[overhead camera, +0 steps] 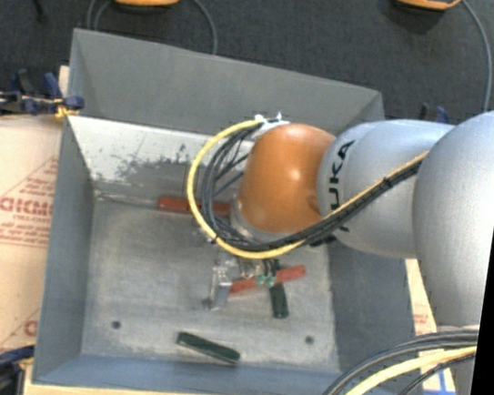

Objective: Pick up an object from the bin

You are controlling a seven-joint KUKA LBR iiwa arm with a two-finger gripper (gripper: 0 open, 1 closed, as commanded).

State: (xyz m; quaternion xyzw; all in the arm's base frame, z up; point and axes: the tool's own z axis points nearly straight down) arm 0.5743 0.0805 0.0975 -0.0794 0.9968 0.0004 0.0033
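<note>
The gripper (214, 297) hangs low over the middle of the bin (68, 257), beneath the arm's orange cover (281, 188) and looped cables (199, 196). How wide it stands I cannot tell (the wrist hides most of it). Just to its right, on the bin floor, lies a small cluster: a red stick (291, 271) lying aslant and a dark green piece (279, 304) just below it. A dark bar (208, 348) lies well apart, near the front wall. A red strip (175, 202) lies along the foot of the back wall, its right end behind the cables.
</note>
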